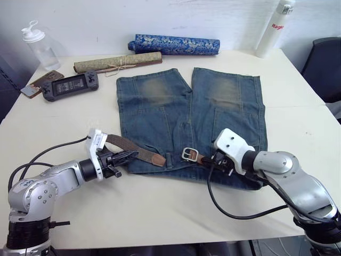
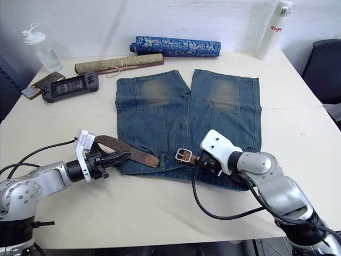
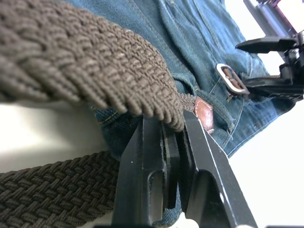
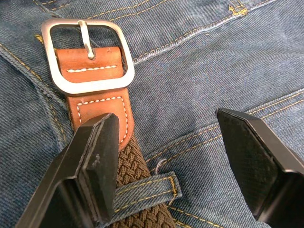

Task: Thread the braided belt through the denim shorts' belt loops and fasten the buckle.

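The denim shorts (image 1: 160, 106) lie flat on the table with the waistband towards me. The braided belt (image 1: 120, 143) curves off the waistband's left end, its tan tip (image 1: 157, 159) resting on the denim. My left gripper (image 1: 130, 156) is shut on the strap's edge (image 3: 173, 124) short of that tip. The silver buckle (image 1: 188, 154) lies at the waistband's middle. Behind it the strap runs under one of the belt loops (image 4: 142, 186). My right gripper (image 4: 168, 128) stands open astride the strap just behind the buckle (image 4: 85, 54), one fingertip (image 4: 102, 137) over the tan leather.
At the table's back lie a blue patterned roll (image 1: 174, 45) and a tan rolled mat (image 1: 117, 62). A game console (image 1: 70, 85) and a clear bottle (image 1: 40, 47) sit at the back left, a white bottle (image 1: 274, 26) at the back right. A dark chair (image 1: 325, 66) stands right.
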